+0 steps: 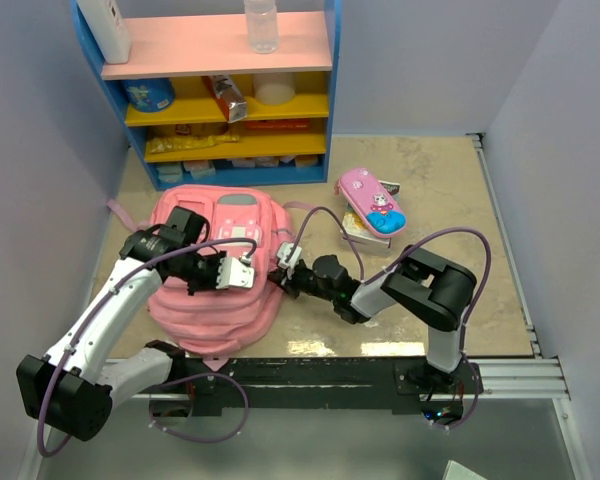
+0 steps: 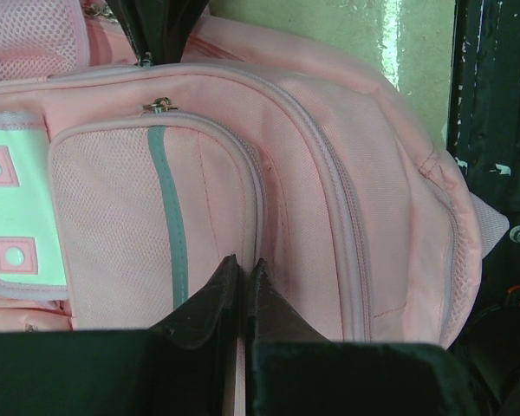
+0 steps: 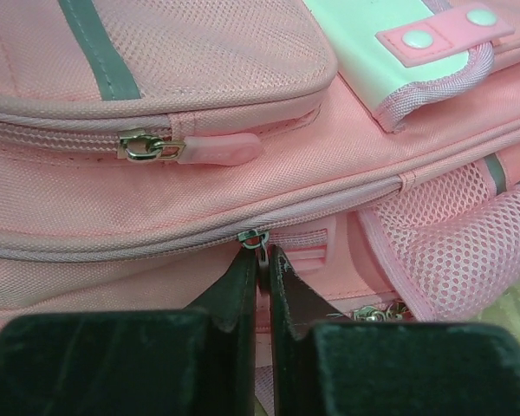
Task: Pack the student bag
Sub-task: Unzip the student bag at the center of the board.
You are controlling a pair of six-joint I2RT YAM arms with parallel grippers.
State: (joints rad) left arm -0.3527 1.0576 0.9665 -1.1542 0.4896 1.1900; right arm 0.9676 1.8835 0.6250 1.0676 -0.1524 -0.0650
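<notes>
Pink soft-fabric backpack (image 1: pixel 205 315), with zip pockets and grey-white trim, lies flat on the left half of the beige worktop (image 1: pixel 430 200). It sits between the near edge and the blue shelf unit (image 1: pixel 220 90) at the far edge.

Step in hand (judged): opening a zipped compartment so that packing can begin. The pink oval pencil case (image 1: pixel 372 200) rests toward the far right of the worktop, well apart from the backpack.

Right hand (image 3: pixel 260 253): fingers pressed together, pinching the metal zip slider (image 3: pixel 254 237) of a long zip on the backpack's side. The pinch sits at the very fingertips. The right arm reaches low across the worktop from the right, wrist aimed at the backpack's right flank.

Left hand (image 2: pixel 243 264): fingers pressed together, tips against the fabric beside a mesh pocket. Whether a fold of fabric is caught between them cannot be told. The left arm arches over the backpack from the near left corner.

Next move (judged): draw the metal zip slider along its track while the left hand braces the backpack. The pull must follow the track's curve, and so shallow a pinch may slip off.
</notes>
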